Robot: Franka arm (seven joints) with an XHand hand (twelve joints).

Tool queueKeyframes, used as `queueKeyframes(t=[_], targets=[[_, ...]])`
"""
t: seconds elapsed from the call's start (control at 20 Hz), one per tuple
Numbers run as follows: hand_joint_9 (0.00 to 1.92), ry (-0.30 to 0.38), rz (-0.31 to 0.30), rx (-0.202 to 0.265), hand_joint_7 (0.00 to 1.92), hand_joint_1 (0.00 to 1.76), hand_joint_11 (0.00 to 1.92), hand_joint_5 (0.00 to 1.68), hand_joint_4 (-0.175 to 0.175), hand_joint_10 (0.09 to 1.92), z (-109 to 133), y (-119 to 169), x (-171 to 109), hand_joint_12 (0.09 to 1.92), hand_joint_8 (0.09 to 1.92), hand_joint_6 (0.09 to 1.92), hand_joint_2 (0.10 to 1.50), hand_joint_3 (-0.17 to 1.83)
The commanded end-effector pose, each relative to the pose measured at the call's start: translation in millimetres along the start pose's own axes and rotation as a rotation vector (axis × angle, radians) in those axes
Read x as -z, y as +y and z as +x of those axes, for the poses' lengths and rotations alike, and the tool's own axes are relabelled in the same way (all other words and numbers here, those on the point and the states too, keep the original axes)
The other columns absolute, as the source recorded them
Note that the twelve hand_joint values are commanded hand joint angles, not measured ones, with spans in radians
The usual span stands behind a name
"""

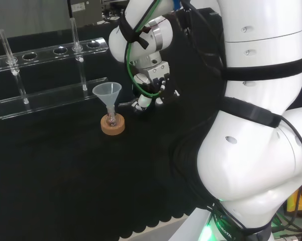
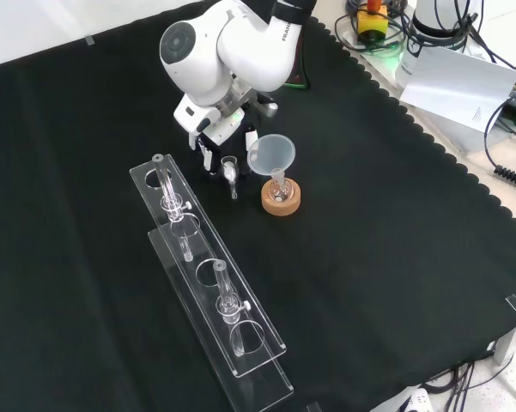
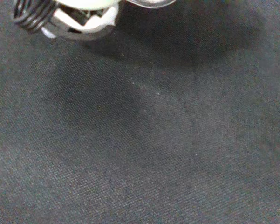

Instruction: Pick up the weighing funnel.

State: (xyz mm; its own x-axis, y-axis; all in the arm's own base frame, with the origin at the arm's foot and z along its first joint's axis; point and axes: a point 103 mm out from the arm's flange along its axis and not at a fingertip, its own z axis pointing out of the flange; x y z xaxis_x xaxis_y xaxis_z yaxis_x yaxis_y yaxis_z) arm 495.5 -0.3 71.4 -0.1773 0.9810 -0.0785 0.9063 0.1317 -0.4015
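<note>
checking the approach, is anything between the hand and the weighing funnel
Nothing visible. In the front view the hand is right at the weighing funnel; the funnel above its cork ring stands beside them, to the right.

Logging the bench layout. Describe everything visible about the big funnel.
The funnel is a translucent whitish cone that looks like plastic. It stands upright with its mouth up. Its stem sits in a small clear flask on a cork ring on the black cloth. In the head view the hand is close on its right.
</note>
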Motion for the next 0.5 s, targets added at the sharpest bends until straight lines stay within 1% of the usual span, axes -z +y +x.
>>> queueKeyframes(t=[0.05, 0.25, 0.35, 0.5], targets=[[1.44, 0.014, 0.001, -0.010, 1.34, 1.11, 0.99, 1.24, 0.175, 0.15, -5.0, -2.3, 1.4, 0.94, 0.36, 0.69, 0.72, 0.56], [1.44, 0.032, -0.010, -0.019, 1.34, 1.11, 0.99, 1.24, 0.175, 0.14, -9.0, -5.2, 2.9, 0.94, 0.36, 0.69, 0.72, 0.56], [1.44, 0.051, -0.022, -0.024, 1.34, 1.11, 1.00, 1.24, 0.175, 0.14, -11.5, -7.0, 5.2, 0.94, 0.36, 0.69, 0.72, 0.56], [1.44, 0.056, -0.042, -0.031, 1.34, 1.11, 1.00, 1.24, 0.175, 0.14, -16.4, -12.2, 12.6, 0.94, 0.36, 0.69, 0.72, 0.56]])
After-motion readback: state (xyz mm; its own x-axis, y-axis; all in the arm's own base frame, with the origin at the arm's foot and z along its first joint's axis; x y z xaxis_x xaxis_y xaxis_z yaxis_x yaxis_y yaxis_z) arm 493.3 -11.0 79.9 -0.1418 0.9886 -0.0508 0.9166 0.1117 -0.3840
